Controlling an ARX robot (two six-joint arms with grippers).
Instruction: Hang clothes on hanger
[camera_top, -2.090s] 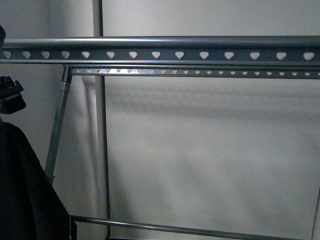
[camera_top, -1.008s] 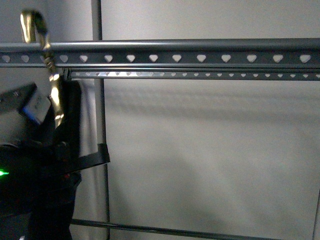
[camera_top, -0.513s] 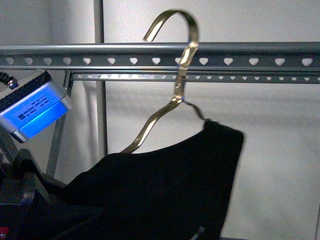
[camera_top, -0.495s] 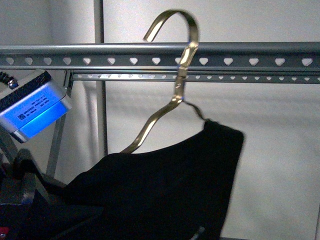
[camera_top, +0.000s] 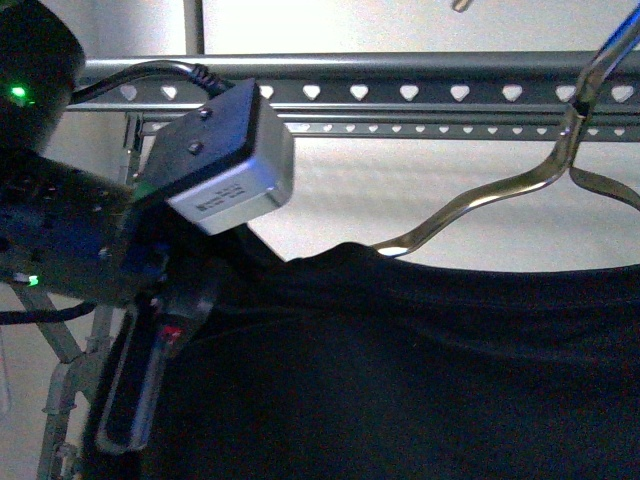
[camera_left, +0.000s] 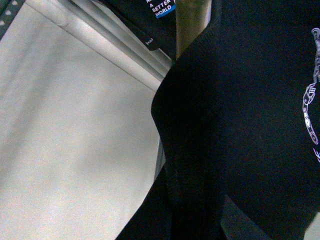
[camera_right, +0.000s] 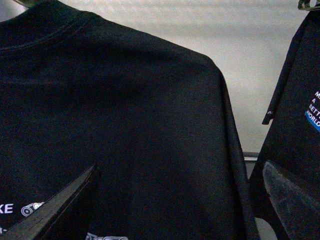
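Left gripper (camera_top: 140, 400): state cannot be told; right gripper (camera_right: 178, 170) stands spread. Black printed T-shirt (camera_top: 420, 380) rides a thin metal coat hanger (camera_top: 470, 204) near the grey heart-punched rack rail (camera_top: 430, 70); its hook (camera_top: 600, 62) could miss, dropping it.

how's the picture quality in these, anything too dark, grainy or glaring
Front view: dim and bluish; the T-shirt is a nearly flat black mass, the wire hanger shows bright glints, a green indicator light flares. Left wrist view: T-shirt very dark, wall grainy. Right wrist view: more evenly lit, T-shirt seams faintly visible.
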